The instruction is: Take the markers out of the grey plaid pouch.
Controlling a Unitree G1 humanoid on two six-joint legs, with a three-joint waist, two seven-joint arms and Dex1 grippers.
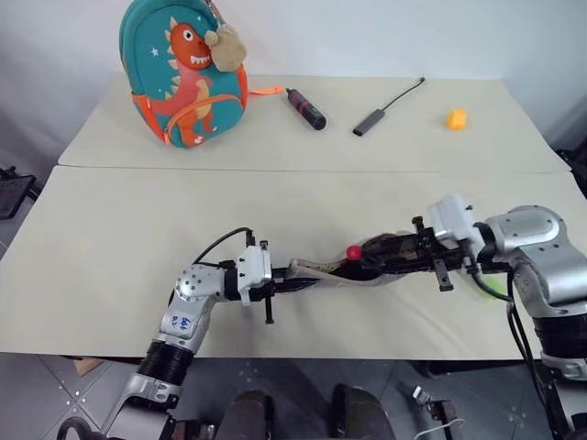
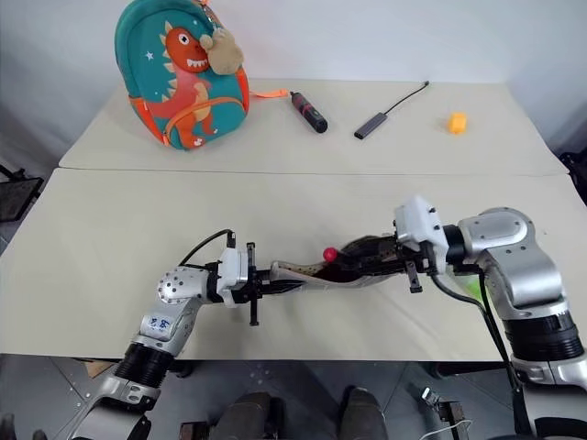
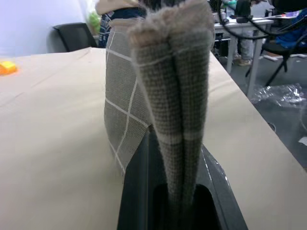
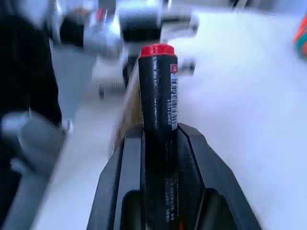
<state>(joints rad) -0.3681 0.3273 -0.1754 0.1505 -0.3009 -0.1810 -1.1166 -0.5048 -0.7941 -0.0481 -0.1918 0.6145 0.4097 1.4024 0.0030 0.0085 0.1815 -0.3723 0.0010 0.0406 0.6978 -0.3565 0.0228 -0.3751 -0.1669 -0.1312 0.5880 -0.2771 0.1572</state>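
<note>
The grey plaid pouch hangs just above the near table, stretched between my two arms. My left gripper is shut on its left end, and the folded fabric rises between the fingers in the left wrist view. My right gripper points left over the pouch's dark open end. It is shut on a black marker with a red cap, whose red tip shows above the pouch. A lime-green marker lies on the table, mostly hidden under my right forearm.
On the far table stand a teal dinosaur backpack, a black-and-red cylindrical tool, a dark cable with an adapter and a small orange object. A seam divides the two tables.
</note>
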